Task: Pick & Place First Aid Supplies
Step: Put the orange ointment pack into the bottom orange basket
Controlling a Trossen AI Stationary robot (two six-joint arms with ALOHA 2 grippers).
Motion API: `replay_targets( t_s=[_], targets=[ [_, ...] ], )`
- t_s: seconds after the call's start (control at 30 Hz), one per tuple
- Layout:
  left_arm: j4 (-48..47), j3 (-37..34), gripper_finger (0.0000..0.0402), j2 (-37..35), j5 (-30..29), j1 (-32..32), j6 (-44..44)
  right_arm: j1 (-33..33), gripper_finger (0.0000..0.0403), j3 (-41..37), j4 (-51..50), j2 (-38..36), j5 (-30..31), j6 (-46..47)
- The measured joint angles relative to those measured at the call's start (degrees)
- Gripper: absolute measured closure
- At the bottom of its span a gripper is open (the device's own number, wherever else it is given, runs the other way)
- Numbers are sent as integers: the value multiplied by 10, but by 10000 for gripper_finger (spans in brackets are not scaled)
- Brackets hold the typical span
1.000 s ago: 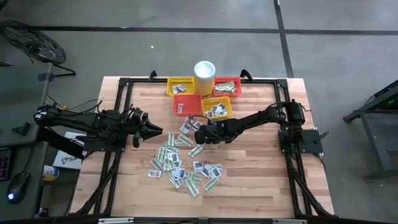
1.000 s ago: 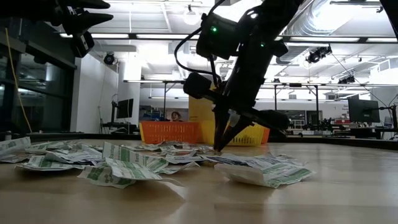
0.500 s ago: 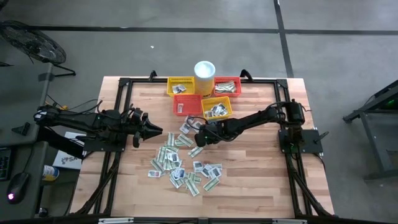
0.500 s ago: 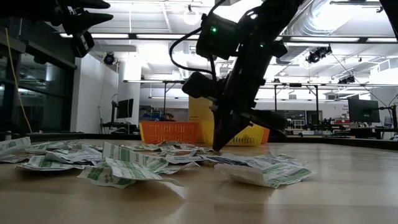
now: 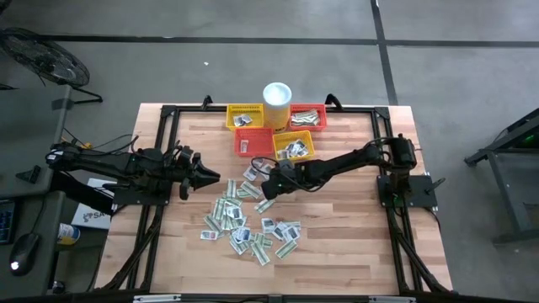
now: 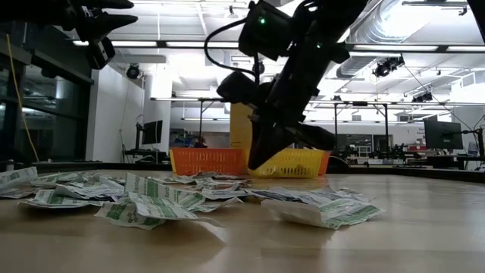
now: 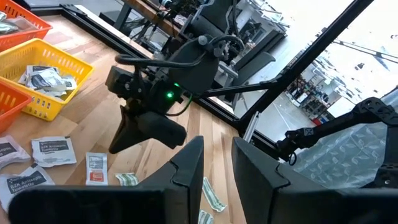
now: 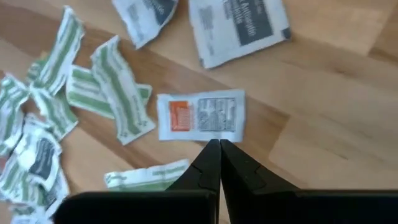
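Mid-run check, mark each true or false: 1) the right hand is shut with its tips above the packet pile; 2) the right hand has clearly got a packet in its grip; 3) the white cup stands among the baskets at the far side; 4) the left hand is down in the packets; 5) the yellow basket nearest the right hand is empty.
1) True: the right hand is shut, raised over the packets.
2) False: no packet shows between its tips; the orange-marked packet lies flat on the table.
3) True: the white cup stands between the baskets.
4) False: the left hand hangs aside, left of the pile.
5) False: the yellow basket holds several packets.
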Motion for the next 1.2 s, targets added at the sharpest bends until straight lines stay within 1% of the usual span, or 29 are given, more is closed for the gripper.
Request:
replay_targets(
  t_s=[0.17, 0.3, 0.4, 0.47, 0.57, 0.73, 0.83, 0.97, 1.2],
  targets=[
    [0, 0, 318, 0, 0, 0, 0, 3, 403, 0, 19, -1, -10, -17],
    [0, 0, 318, 0, 5, 0, 0, -4, 398, 1, 33, -2, -47, -82],
    [0, 0, 318, 0, 5, 0, 0, -14, 380, 1, 22, -2, -56, -58],
    [0, 0, 318, 0, 5, 0, 0, -19, 357, 1, 23, -2, -54, -47],
    [0, 0, 318, 0, 5, 0, 0, -25, 310, 1, 24, -2, -41, -36],
    [0, 0, 318, 0, 4, 0, 0, -32, 222, 1, 34, -1, -58, -43],
    [0, 0, 318, 0, 5, 0, 0, -32, 189, 1, 37, 1, -66, -42],
    [0, 0, 318, 0, 9, 0, -2, -32, 182, 1, 52, 1, -55, -28],
    [-1, 0, 318, 0, 9, 0, -5, -32, 193, 1, 55, 1, -60, -36]
  ],
)
